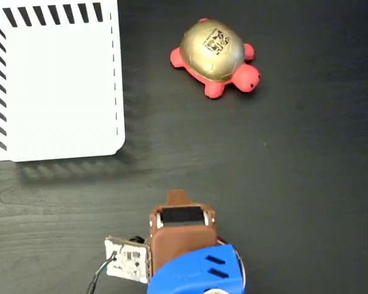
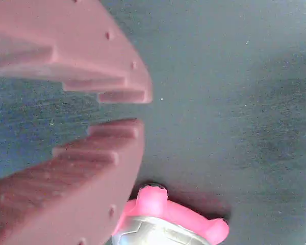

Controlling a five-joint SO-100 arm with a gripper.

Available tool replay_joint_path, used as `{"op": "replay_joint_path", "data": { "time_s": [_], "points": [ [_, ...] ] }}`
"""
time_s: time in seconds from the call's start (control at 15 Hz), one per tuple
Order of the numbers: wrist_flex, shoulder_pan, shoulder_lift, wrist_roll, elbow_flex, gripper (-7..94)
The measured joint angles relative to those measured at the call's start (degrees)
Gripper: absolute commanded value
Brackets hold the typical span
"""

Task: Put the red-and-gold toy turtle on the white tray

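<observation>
Black printed mark on the red-and-gold toy turtle with its shiny domed shell, unreadable. Brown two-finger gripper slightly parted, empty, touching nothing, above the dark table.

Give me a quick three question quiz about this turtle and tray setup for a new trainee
1. True or false: the red-and-gold toy turtle lies on the white tray.
2. In the fixed view, the turtle lies which side of the tray? A) left B) right
3. What is between the gripper fingers?

Key: 1 false, it sits on the dark table. 2 B. 3 nothing; a narrow gap, holding nothing.
</observation>
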Motion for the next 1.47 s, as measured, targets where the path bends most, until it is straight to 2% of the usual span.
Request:
{"op": "replay_joint_path", "data": {
  "time_s": [0.2,0.33,0.53,0.73,0.8,0.87,1.2,1.47],
  "points": [
    [-0.26,-0.53,-0.18,-0.35,0.0,0],
    [-5.19,-0.35,-4.48,1.58,-0.09,0],
    [-12.48,1.05,-22.5,3.34,-8.0,0],
    [-13.97,3.87,-43.15,7.82,-21.01,0],
    [-11.78,5.71,-53.35,10.72,-29.88,0],
    [-11.25,6.06,-55.63,11.25,-31.99,0],
    [5.01,4.22,-92.64,20.65,-70.4,0],
    [12.39,4.48,-111.18,25.58,-93.96,0]
  ]
}}
